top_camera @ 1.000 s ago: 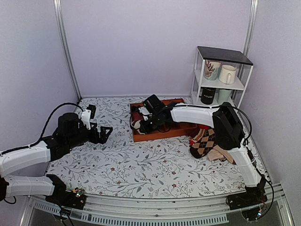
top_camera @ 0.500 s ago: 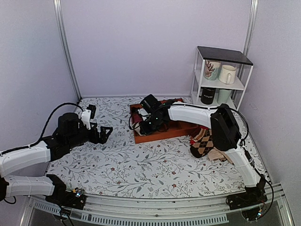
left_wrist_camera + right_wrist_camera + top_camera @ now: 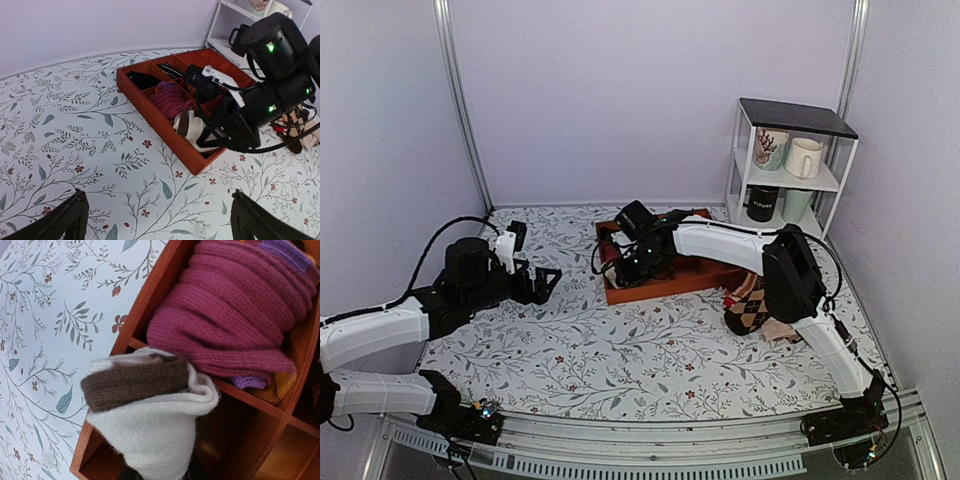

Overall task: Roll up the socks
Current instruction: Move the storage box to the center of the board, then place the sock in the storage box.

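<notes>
**Rolled socks gripped at the tray's corner cell**

On the floral table (image 3: 620, 350), an orange-red divided tray (image 3: 665, 287) sits at about 12 o'clock in the top view. The right gripper (image 3: 625, 262) is clamped on the socks (image 3: 150, 425), rolled into a cream bundle wrapped by a dark brown band. The bundle is at the tray's corner compartment, at 7 o'clock within the tray. Whether it touches the bottom cannot be told.

The next compartment holds a magenta knitted pair (image 3: 235, 315) with purple and mustard edges. A black item (image 3: 142, 79) lies in a farther cell.

A white shelf (image 3: 735, 160) at 2 o'clock carries four mugs (image 3: 804, 157), two per level. Argyle socks (image 3: 752, 300) lie on the table at 4 o'clock.

The left gripper (image 3: 545, 283) is at 9 o'clock, spread wide with nothing in it.
</notes>
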You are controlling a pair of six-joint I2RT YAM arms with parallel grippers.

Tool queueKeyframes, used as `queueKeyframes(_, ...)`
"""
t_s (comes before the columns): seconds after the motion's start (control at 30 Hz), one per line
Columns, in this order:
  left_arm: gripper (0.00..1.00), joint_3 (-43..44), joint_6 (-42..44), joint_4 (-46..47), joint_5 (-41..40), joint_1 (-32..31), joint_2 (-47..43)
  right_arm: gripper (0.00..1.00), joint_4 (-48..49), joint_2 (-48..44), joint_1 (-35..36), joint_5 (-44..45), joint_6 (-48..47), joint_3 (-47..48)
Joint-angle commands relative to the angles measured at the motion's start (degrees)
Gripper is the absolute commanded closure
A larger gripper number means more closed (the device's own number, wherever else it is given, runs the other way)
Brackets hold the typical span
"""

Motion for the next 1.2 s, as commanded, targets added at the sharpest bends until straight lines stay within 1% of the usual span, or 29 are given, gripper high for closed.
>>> queueKeyframes(0.0,0.01,1.34,0.87,1.24,0.73,0.84,1.00,1.00,-19.77,9.55,-0.34,-0.39,2.11,-9.34)
queueKeyframes(0.07,0.01,1.59,0.82,0.96,0.97,0.84,1.23,1.00,-19.24,8.25,-0.74,-0.26,2.33,-9.06)
queueKeyframes(0.2,0.01,2.32,0.85,-0.06,1.23,0.84,1.00,1.00,-24.06,8.59,-1.21,3.83,1.18,-6.19)
queueKeyframes(0.33,0.01,2.80,0.95,0.16,1.22,0.89,1.10,1.00,-23.96,7.66,-1.59,3.87,0.12,-7.44)
queueKeyframes(0.4,0.01,3.43,0.81,0.35,0.99,0.84,1.82,1.00,-21.99,6.36,-1.55,2.81,-0.39,-8.86)
queueKeyframes(0.5,0.01,4.96,0.74,0.03,1.31,0.84,3.30,0.81,-17.27,3.82,-1.99,0.10,-0.86,-10.83)
queueKeyframes(0.57,0.01,5.32,0.77,-0.07,1.46,0.84,3.88,0.77,-15.47,2.90,-2.24,-0.39,-1.15,-10.93)
queueKeyframes(0.6,0.01,5.37,0.77,-0.08,1.36,0.84,3.96,0.72,-15.02,2.69,-2.40,-0.24,-1.44,-10.81)
queueKeyframes(0.7,0.00,5.05,0.86,-0.25,0.94,0.84,3.62,0.60,-13.90,1.84,-2.78,-0.48,-2.38,-10.67)
queueKeyframes(0.73,0.01,5.00,0.83,-0.26,0.78,0.81,3.48,0.58,-13.41,1.44,-2.87,-0.57,-2.59,-10.67)
queueKeyframes(1.0,0.00,5.33,0.69,-0.60,0.91,0.84,3.56,0.53,-8.77,-3.21,-3.51,-1.02,-3.63,-10.92)
queueKeyframes(1.03,0.00,5.43,0.69,-0.69,0.91,0.80,3.58,0.50,-8.44,-3.86,-3.47,-0.86,-3.63,-10.93)
queueKeyframes(1.17,0.01,5.46,0.68,-0.79,0.97,0.84,3.90,0.47,-6.59,-6.40,-3.61,-0.08,-3.31,-11.19)
